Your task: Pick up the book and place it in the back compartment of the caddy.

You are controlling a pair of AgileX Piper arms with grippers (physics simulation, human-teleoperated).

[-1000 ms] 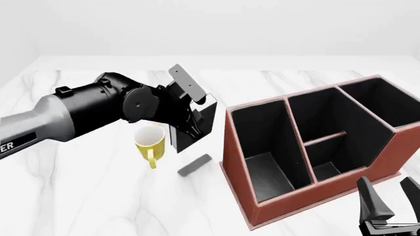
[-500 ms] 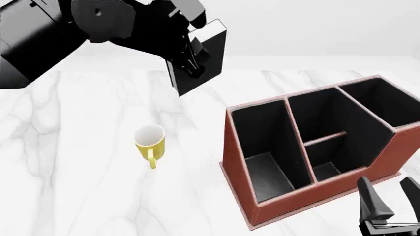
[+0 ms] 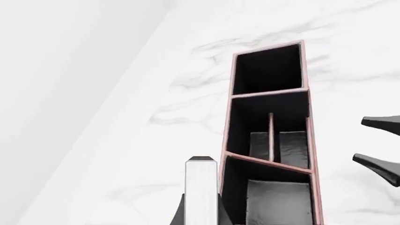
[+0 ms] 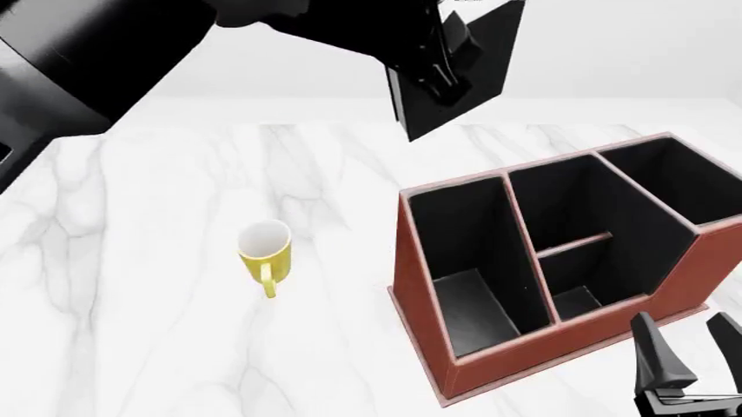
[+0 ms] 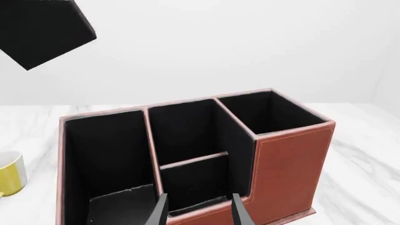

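My left gripper (image 4: 450, 59) is shut on the book (image 4: 458, 74), a black hardcover, and holds it high above the table, over the left end of the caddy (image 4: 510, 365). The book's white page edges (image 3: 201, 187) show between the left fingers in the left wrist view, beside the caddy (image 3: 269, 45). The reddish-brown caddy has a black lining and several compartments. My right gripper (image 4: 692, 352) stands open near the caddy's front right corner. From the right wrist view the book (image 5: 44, 30) hangs above the caddy (image 5: 287, 159), and the right gripper (image 5: 200, 212) holds nothing.
A yellow mug (image 4: 264, 248) stands upright on the white marble table (image 4: 139, 330), left of the caddy, and shows at the edge of the right wrist view as the mug (image 5: 9, 176). The right gripper (image 3: 362, 140) shows in the left wrist view beside the caddy.
My left arm has risen from beside the mug and swung right with the book, which now hangs over the caddy's left end. The right arm has not moved.
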